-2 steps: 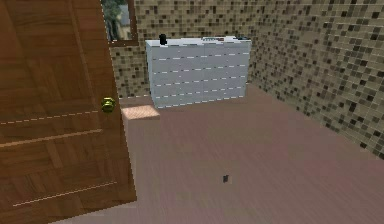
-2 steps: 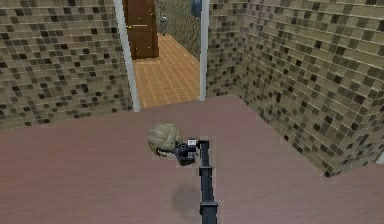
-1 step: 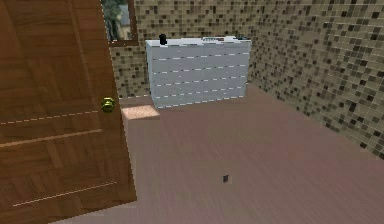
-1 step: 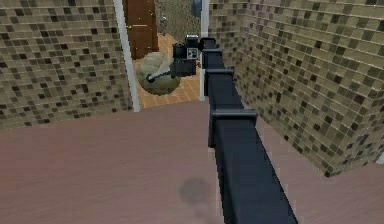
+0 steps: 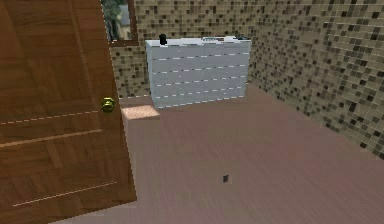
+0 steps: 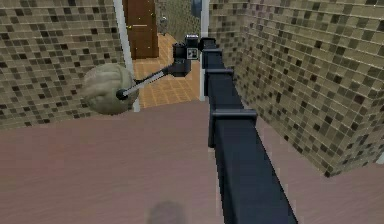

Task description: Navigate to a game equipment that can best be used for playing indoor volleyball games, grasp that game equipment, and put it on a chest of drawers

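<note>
- One pale ball point(image 6: 104, 87) hangs at my gripper point(image 6: 127, 93), clear of the floor point(image 6: 80, 160): I'm holding it.
- Chest of drawers point(image 5: 198, 72) sits straight ahead; the ball rides out sideways, so I'd drive up, then turn.

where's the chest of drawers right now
Upper middle of the forward view: the chest of drawers stands against the tiled wall, right of the wooden door.

Light in the 2 views is soft, even and rather dim. In the forward view the drawers point(image 5: 197, 72) are the brightest surface, and the door point(image 5: 50, 100) has a leaning upright edge. In the arm side view a faint round shadow lies on the floor point(image 6: 100, 170) by the bottom edge.
</note>
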